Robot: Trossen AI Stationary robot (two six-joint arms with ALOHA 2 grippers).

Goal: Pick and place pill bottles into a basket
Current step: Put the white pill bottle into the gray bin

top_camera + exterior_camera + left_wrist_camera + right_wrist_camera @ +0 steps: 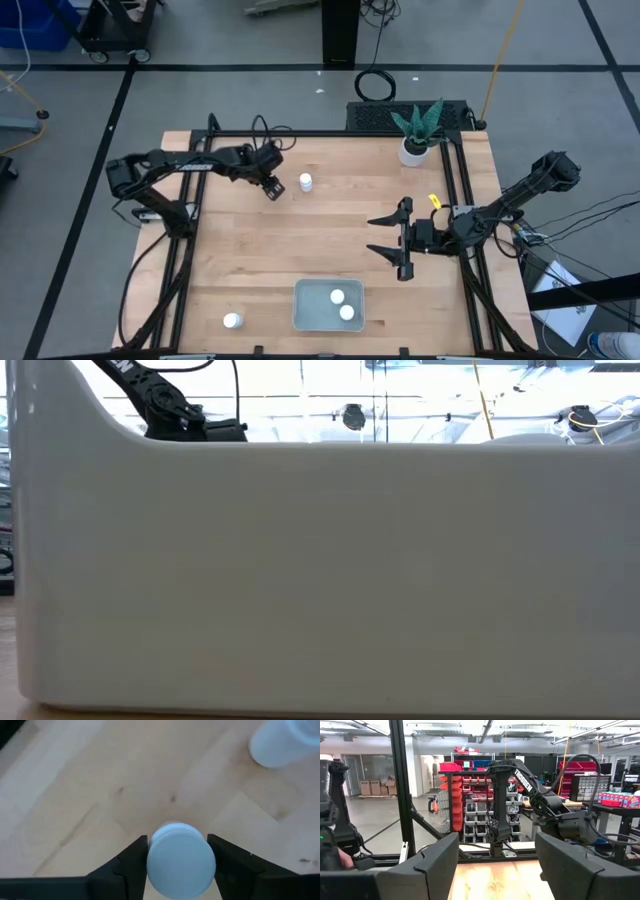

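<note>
My left gripper [272,187] is at the table's far left, part open around a small white pill bottle [181,862]; the gripper hides that bottle in the high view. A second bottle [306,182] stands just to its right and also shows in the left wrist view [280,742]. The pale grey-blue basket [303,318] sits at the near edge with two bottles [337,296] [347,312] in it. Another bottle [232,320] stands on the table left of the basket. My right gripper [378,235] is open and empty at the table's right, its fingers pointing left. My left gripper has the bottle between its two fingers, one on each side of it [151,862], just below the cap. The fingers come from above, pointing down, and the cap faces up. Whether the bottle's base is on the table or lifted, I cannot tell.
A white pot with a green plant [413,150] stands at the far right. The basket's wall [320,570] fills the low view, with the left arm [170,410] showing above it. Bare wood lies between the two grippers and the basket.
</note>
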